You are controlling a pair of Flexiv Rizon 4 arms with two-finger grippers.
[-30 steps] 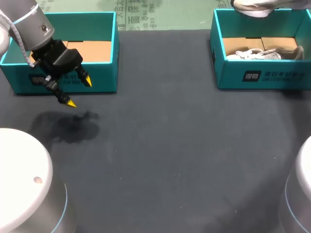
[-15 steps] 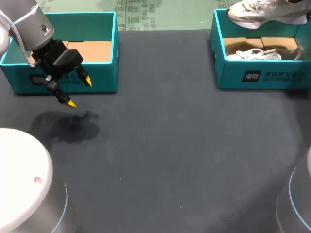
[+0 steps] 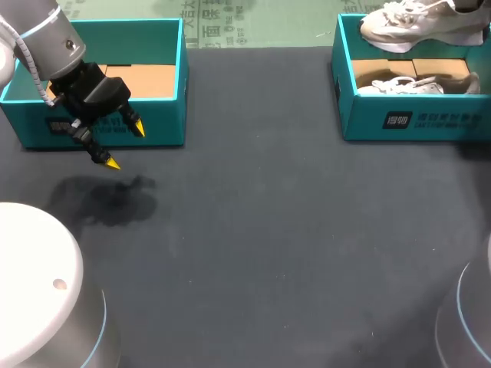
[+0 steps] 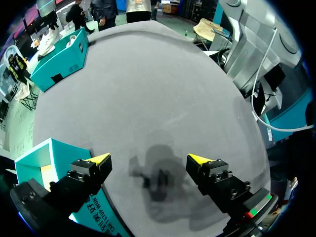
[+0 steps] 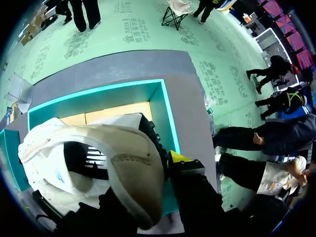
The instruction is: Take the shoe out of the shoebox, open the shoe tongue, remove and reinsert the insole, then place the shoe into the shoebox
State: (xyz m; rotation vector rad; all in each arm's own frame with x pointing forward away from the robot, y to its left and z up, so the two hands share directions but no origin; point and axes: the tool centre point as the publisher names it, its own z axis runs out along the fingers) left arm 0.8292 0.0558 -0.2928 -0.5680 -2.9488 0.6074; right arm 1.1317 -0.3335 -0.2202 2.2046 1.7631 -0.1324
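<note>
Tabletop: wide dark stretch between the two boxes lies open, near edge to far edge, with room to pass. Far left: left shoebox, top open, cardboard floor showing. Left pincer hangs just before its front wall, jaws apart, barring that approach. Far right: right shoebox, top open, floor partly taken by the lying shoe. Lifted shoe hangs over its far wall, covering the back of the opening. Left arm base and right arm base crowd the near corners.
</note>
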